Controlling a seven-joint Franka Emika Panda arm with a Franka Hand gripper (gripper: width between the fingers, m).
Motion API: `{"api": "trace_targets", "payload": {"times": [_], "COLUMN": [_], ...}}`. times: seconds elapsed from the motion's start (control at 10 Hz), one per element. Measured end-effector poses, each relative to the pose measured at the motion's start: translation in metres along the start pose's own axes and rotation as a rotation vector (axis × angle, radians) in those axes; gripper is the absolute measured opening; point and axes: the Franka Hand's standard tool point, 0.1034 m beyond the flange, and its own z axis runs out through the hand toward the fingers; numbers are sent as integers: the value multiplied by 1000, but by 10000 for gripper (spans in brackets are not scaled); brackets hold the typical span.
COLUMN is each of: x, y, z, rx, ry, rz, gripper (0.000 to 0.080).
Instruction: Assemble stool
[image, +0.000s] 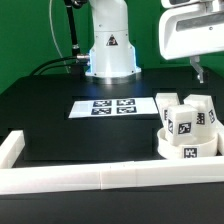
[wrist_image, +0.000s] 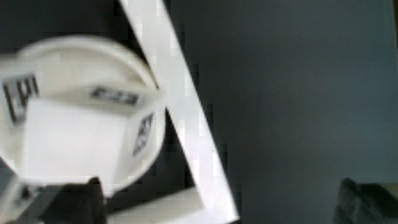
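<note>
The round white seat (image: 186, 152) lies at the exterior view's right, in the corner of the border rail. Three short white tagged legs stand on it: one at the back left (image: 169, 105), one in front (image: 183, 123), one at the back right (image: 202, 110). My gripper (image: 198, 70) hangs above and behind them, apart from them. In the wrist view the seat (wrist_image: 86, 62) and a leg (wrist_image: 71, 135) are blurred. My gripper (wrist_image: 222, 205) is open and empty, with its dark fingertips (wrist_image: 71, 205) far apart at the picture's edge.
The marker board (image: 105, 106) lies flat mid-table before the robot base (image: 110, 50). The long white border rail (image: 100, 176) runs along the front and turns back at both ends; it also shows in the wrist view (wrist_image: 178, 110) beside the seat.
</note>
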Motion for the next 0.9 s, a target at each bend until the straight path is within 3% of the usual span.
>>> {"api": "trace_targets", "payload": {"times": [0.1,0.5,0.6,0.8,0.9], "x": [-1,3,2,0,0], "y": [-4,3,5,11,14], "z": [4,4,8,11,13], "rx": [-11,-25,-54,-62,-81], "ry": [-29,-20,-26,-36,-34], "rz": [-94,-341,-480,-613,-722], "gripper": [649,649,649,649,649]}}
